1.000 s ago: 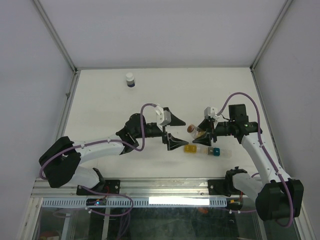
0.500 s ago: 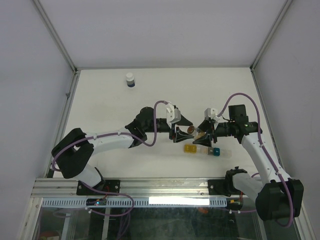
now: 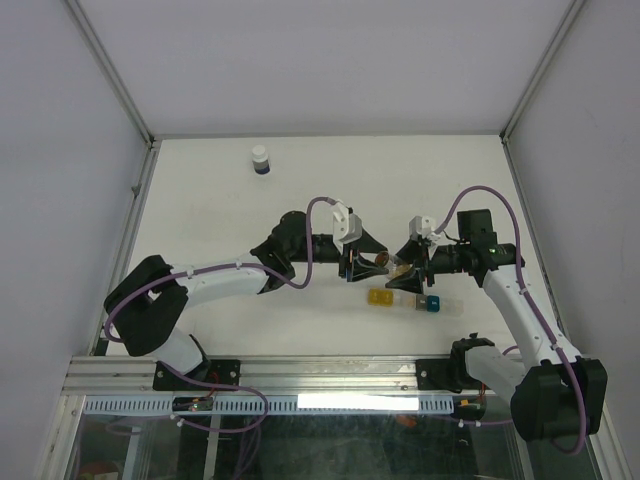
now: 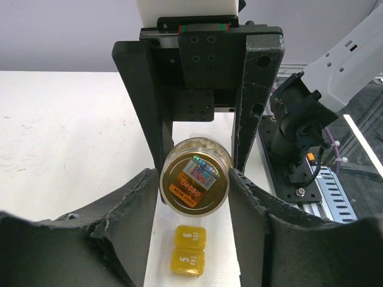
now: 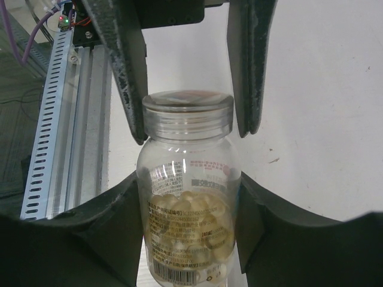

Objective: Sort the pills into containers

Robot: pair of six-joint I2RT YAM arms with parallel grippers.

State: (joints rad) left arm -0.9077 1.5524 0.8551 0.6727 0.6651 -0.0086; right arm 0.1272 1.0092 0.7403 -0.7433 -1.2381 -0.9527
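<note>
You're gripping the clear vial (image 5: pixel 188 197) in the right gripper (image 5: pixel 188 179), lifted off the tabletop (image 3: pixel 200 200), and the pills (image 5: pixel 185 224) are lying inside it. The left gripper (image 4: pixel 194 178) is straddling the cap (image 5: pixel 188 110). One finger is touching the rim and the other is showing a sliver of gap, so it's open, not clamped. I'd be centring the cap between both fingers before squeezing, biting on the rim only, then twisting about the vial's own axis. Tilting the mouth down is likely risking a spill.

The containers (image 3: pixel 404 300) are sitting just at 6 o'clock of the vial, so be watching for fingertips dipping onto them. Room is lying open toward 12 o'clock. The dark blue bottle (image 3: pixel 260 160) is standing well apart at 11 o'clock, and the metal rail (image 3: pixel 300 375) is running along the near edge.
</note>
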